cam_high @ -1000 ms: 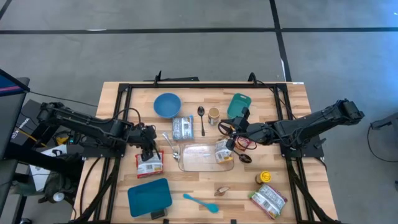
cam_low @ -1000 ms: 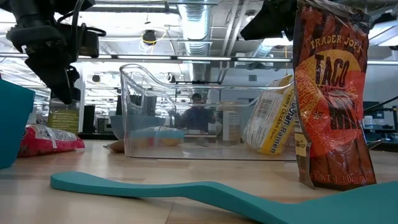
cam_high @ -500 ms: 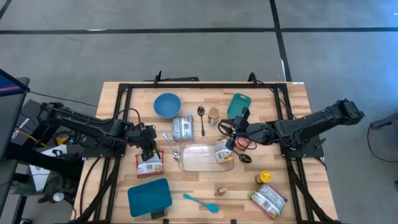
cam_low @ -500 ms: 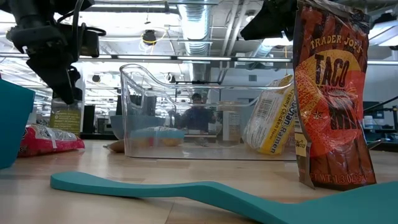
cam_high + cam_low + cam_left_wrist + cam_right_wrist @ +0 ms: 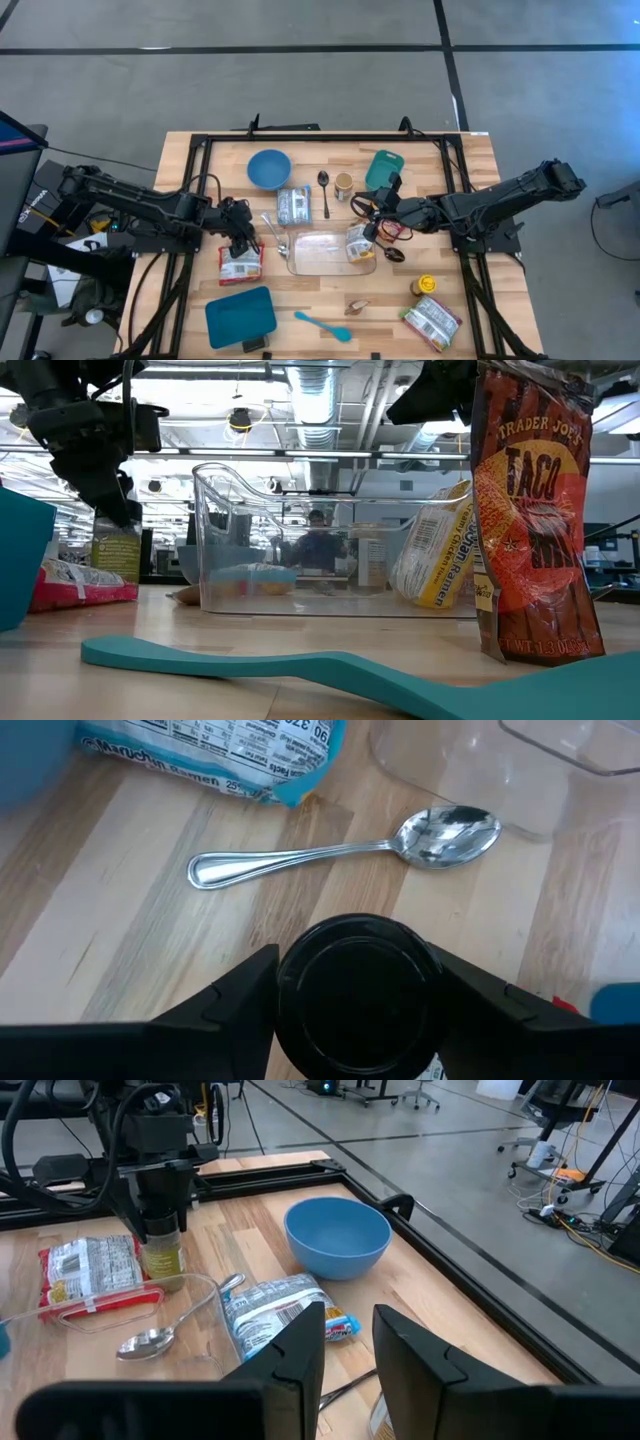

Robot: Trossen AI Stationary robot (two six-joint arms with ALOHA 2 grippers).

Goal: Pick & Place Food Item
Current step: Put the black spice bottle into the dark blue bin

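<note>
My left gripper (image 5: pixel 240 236) is shut on a small jar with a black lid (image 5: pixel 358 995) and a greenish label (image 5: pixel 162 1258), next to a red-edged snack packet (image 5: pixel 240 263) lying flat at the left. A clear plastic container (image 5: pixel 322 254) stands mid-table. A yellow ramen packet (image 5: pixel 436 550) leans against its right end wall inside. My right gripper (image 5: pixel 350 1352) hovers above that end, open, with nothing between its fingers. My left gripper pinches the jar at its black lid (image 5: pixel 292 992), one finger on each side. The fingers come slanting down from the table's left. The jar stands about upright below them, its bottom by the snack packet's edge (image 5: pixel 150 1292); whether it rests there I cannot tell.
A steel spoon (image 5: pixel 350 845) lies between jar and container, and a blue-white packet (image 5: pixel 293 205) behind the container's left end. A blue bowl (image 5: pixel 269 168), a second spoon (image 5: pixel 324 192), a tin (image 5: pixel 344 185) and a teal cup (image 5: pixel 384 168) are farther back. A teal tray (image 5: pixel 240 315), spatula (image 5: pixel 323 325) and taco packet (image 5: pixel 432 322) sit near.
My left gripper has shifted slightly toward the table's right with the jar, so more of the jar shows beside the snack packet in the low view. My right gripper has kept still.
</note>
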